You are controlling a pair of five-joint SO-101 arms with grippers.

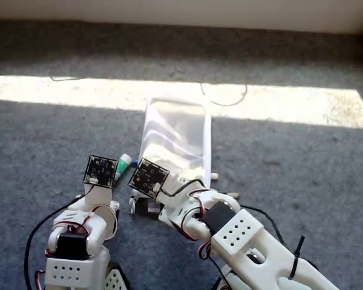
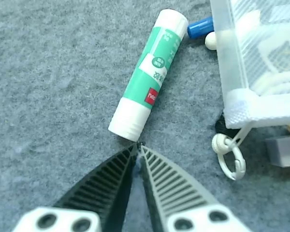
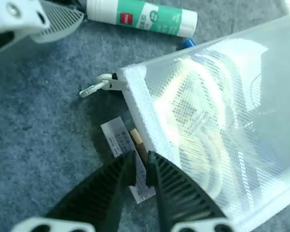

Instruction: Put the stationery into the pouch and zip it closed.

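Points the clenched, empty left gripper (image 2: 137,145) at the glue stick (image 2: 149,77), frame centre, probably to nudge it toward the pouch (image 2: 261,58) upper right, with the right gripper (image 3: 141,166) likewise clenched over an eraser (image 3: 120,140)

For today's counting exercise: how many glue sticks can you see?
1. The glue stick lies on the carpet beside the pouch, just ahead of the left end effector; another may be hidden.
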